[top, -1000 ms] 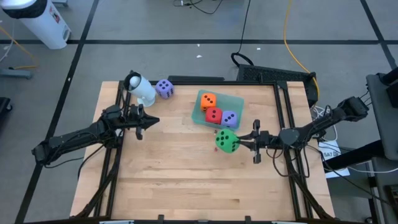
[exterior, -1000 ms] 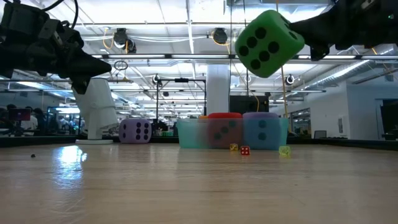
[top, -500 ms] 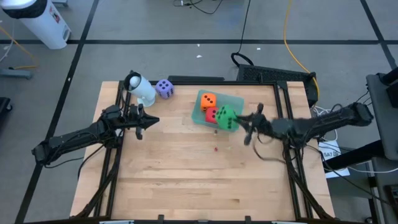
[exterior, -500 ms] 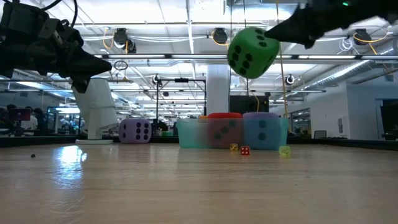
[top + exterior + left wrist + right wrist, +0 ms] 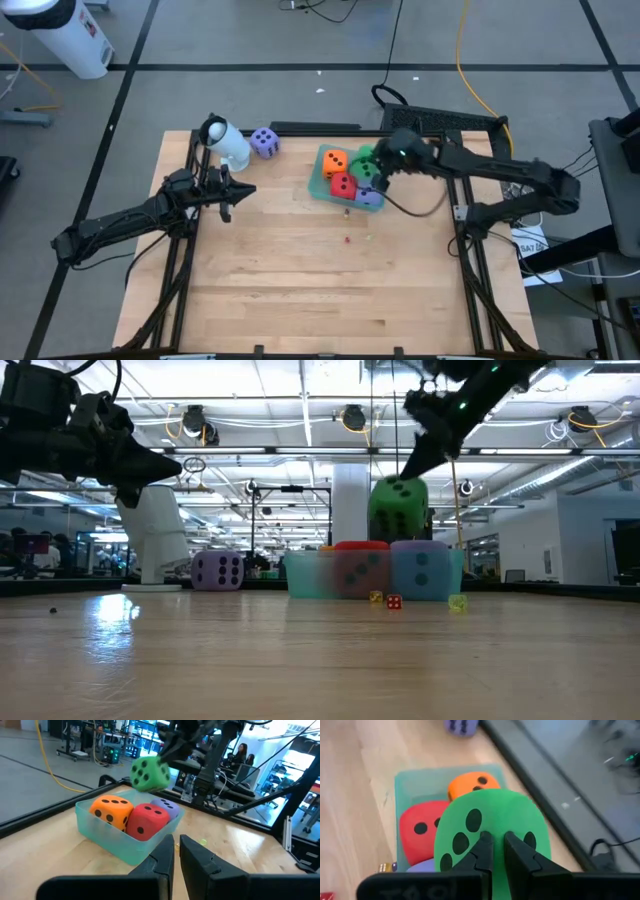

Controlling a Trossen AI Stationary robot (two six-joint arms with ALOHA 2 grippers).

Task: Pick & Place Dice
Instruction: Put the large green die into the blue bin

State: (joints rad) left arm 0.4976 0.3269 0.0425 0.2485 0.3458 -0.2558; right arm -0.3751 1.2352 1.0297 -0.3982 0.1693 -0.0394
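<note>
A green die (image 5: 364,160) hangs over the far right part of a teal tray (image 5: 322,187), with my right gripper (image 5: 495,840) shut on it. The low view shows the green die (image 5: 398,510) above the tray's rim. In the tray lie an orange die (image 5: 335,161), a red die (image 5: 343,184) and a purple die (image 5: 369,195). A second purple die (image 5: 264,142) sits on the table at the far left. My left gripper (image 5: 240,195) hovers shut at the table's left, touching nothing. My right gripper pinches the green die's near face (image 5: 495,822) between its two fingers (image 5: 482,851), which stand close together with the foam squeezed between them. The fingers slant down from the table's far right. The die is lifted clear, above the tray.
A white upright object (image 5: 228,143) stands at the far left next to the loose purple die. A few tiny dice (image 5: 393,601) lie on the wood just in front of the tray. The near half of the table is bare wood.
My right gripper has swung from the table's middle toward the far edge, tipping its fingers to slant downward. It has stayed shut on the green die, which has travelled with it from in front of the tray to above the tray.
</note>
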